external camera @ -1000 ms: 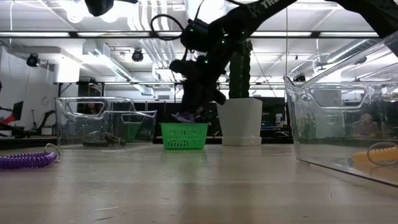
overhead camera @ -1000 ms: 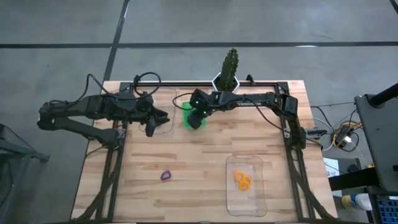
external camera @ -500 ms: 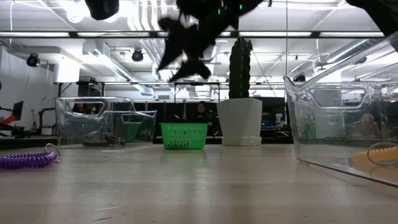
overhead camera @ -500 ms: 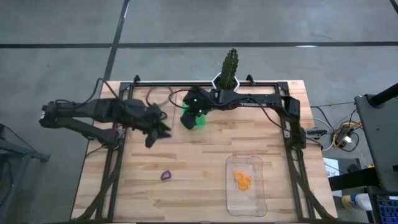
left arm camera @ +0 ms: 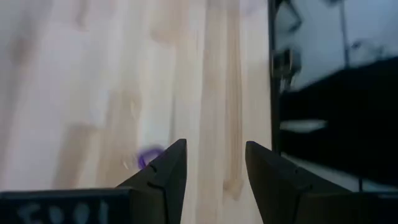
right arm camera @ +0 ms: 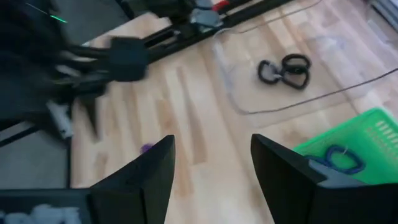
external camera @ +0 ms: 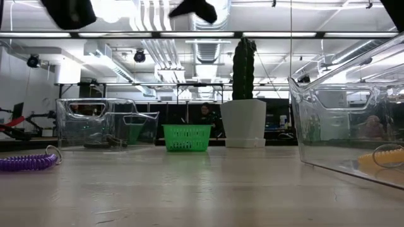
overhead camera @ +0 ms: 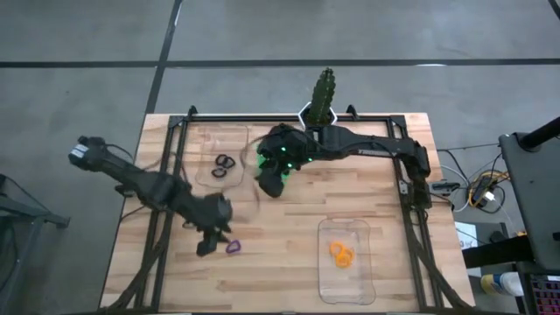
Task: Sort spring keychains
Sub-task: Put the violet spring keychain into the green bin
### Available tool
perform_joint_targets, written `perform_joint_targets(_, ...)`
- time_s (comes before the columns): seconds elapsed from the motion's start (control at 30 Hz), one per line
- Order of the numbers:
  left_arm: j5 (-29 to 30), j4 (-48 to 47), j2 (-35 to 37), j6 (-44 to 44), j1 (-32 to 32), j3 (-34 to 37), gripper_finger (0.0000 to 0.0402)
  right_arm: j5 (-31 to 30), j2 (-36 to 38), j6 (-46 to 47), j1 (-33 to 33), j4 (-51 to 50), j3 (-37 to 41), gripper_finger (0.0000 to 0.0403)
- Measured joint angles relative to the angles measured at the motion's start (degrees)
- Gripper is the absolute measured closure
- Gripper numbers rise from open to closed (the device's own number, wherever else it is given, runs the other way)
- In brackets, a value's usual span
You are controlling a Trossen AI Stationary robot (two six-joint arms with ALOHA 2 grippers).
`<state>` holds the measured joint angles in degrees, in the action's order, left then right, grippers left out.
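So the left gripper (overhead camera: 208, 243) is parked right beside the lone purple keychain (overhead camera: 234, 247) lying on the bare wood surface (overhead camera: 289, 227), and its fingers (left arm camera: 166, 180) are spread with nothing between them. In the left wrist view you can just make out a purple smudge next to one finger, so it's close but not lined up around it yet. My read: we're at the "go get the purple one" step, and the next move needs the gripper to shift over so the clip sits between the fingers, then drop low and close on it, since the thing is flat and thin and could easily skid away. Off to the side of that purple keychain, the clear tray (overhead camera: 346, 261) already has the orange keychains (overhead camera: 340, 254) in it. Farther back from the purple keychain, the other clear tray (overhead camera: 219, 157) holds the black keychains (overhead camera: 222, 165). The right gripper (overhead camera: 272, 184) hangs over the surface near the green bin (right arm camera: 357, 144), fingers apart and empty as far as I can tell, and there's a bluish-purple clip (right arm camera: 341, 157) sitting in that bin in the right wrist view. Way at the back edge is a potted cactus (overhead camera: 322, 94), not part of any of this. The green bin already has a purplish clip in it, so that's likely where the purple keychain goes.
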<state>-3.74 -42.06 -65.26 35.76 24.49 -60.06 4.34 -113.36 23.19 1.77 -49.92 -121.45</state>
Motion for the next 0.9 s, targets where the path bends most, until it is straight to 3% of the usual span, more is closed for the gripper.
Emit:
perform_joint_targets(0.1,1.5,-0.1,-2.7,2.2,2.9,1.8,0.0245,-1.0,0.9,0.4,-2.5,-3.0,-3.1,0.02)
perform_joint_targets(0.33,2.9,3.3,-10.0,4.9,5.1,6.2,0.0245,-10.3,1.3,-0.6,-6.0,-5.8,-6.9,0.02)
perform_joint_targets(0.6,2.3,6.9,-18.4,4.8,6.1,8.9,0.0245,-10.5,1.2,2.2,-6.4,-7.0,-7.5,0.02)
perform_joint_targets(0.9,-4.1,14.2,-23.8,3.9,6.9,10.7,0.0245,-10.4,1.2,2.2,-6.5,-7.0,-7.5,0.02)
